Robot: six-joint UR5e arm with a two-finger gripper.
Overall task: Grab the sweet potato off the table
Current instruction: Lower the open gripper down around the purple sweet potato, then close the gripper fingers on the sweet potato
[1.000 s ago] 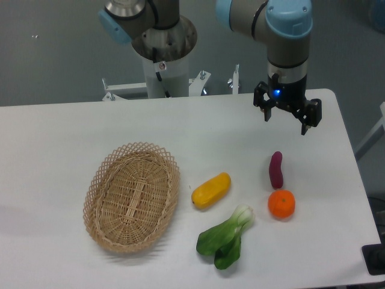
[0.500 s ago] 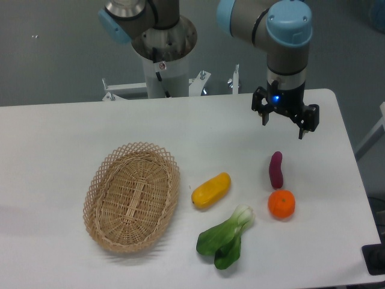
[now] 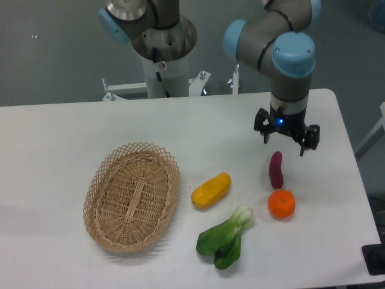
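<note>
As I watched the feed, the hand hung above the white surface with its two fingers spread wide apart and nothing between them. It pointed downward, a small blue light glowing on its body, and its tips sat just behind the upper end of the sweet potato; I could not tell whether they were level with it or higher. I saw no contact between them.

The sweet potato lay flat on the right part of the surface, its long axis running roughly away from the camera, slightly curved. Just in front of its near end sat the orange, so close that I could not tell whether the two touched. To the left of both, well apart, lay a yellow vegetable, tilted with its right end farther back. In front of that rested a bok choy, its pale stem toward the orange and its green leaves toward the near edge. A woven oval basket stood on the left half of the surface, near the yellow vegetable but not touching it. The arm's base rose behind the far edge.
</note>
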